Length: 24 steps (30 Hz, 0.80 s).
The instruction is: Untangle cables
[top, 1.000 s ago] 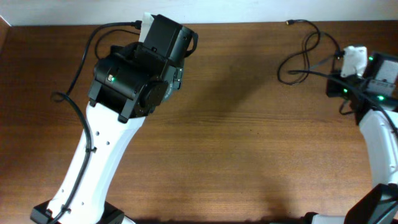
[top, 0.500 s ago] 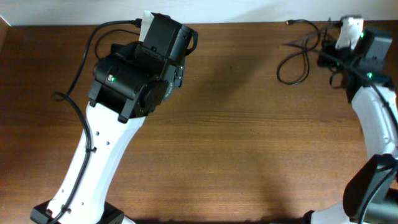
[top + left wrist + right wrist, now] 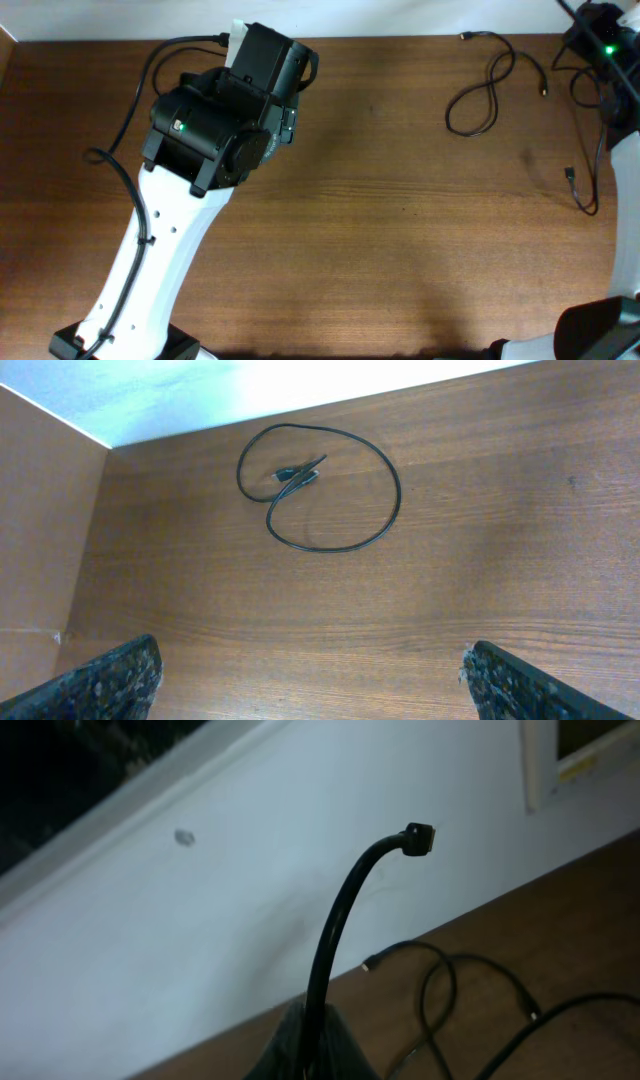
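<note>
Since a second ago the right arm (image 3: 612, 60) has swung away to the far corner of the bench (image 3: 400, 240), lifting one cable clear of the figure-eight cable (image 3: 488, 88), which stays on the wood. The left arm (image 3: 215, 120) has not shifted.

The right tool (image 3: 308, 1042) is closed tight on the held cable (image 3: 335, 930). This cord rises from between the fingers, curves over, and ends in a small plug (image 3: 420, 837) in the air above the tool. Beyond and below the tool, more thin cord lies in curves on the bench near the white wall (image 3: 250, 870). From overhead, a thin cord trails from under the right arm to a loose plug end (image 3: 568, 176) over the wood.

The left tool (image 3: 315, 680) is spread wide and grips nothing, with its two fingers (image 3: 105, 682) at the bottom corners of its view. Ahead of it, slightly to its left and well apart from the fingers, the looped cable (image 3: 399, 488) lies flat in one ring, with both its ends meeting inside the loop.
</note>
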Tool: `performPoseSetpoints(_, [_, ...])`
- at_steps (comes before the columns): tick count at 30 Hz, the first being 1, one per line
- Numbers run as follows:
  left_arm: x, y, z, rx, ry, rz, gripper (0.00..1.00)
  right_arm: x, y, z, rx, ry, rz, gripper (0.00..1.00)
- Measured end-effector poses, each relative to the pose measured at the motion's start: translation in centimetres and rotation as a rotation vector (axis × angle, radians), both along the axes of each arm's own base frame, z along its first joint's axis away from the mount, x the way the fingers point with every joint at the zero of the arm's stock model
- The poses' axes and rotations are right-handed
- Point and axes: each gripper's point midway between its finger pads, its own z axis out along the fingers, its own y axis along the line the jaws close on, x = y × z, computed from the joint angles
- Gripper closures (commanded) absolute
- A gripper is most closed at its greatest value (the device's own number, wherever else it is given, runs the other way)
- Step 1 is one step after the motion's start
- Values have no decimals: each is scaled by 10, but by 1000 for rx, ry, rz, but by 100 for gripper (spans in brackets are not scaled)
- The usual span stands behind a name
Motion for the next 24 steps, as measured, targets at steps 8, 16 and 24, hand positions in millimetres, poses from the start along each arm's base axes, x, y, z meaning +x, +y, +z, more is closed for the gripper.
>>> performPoseSetpoints(8, [0,0,0,1,2,0,1,-9,-4,-3,22,30,-30,96])
performPoseSetpoints(16, [-1,0,0,1,3,0,1,-68,-20,68,-97,-81,-198,96])
performPoseSetpoints(24, [-1,0,-1,2,8,-2,1,-93,-31,73,-149,-44,-285,87])
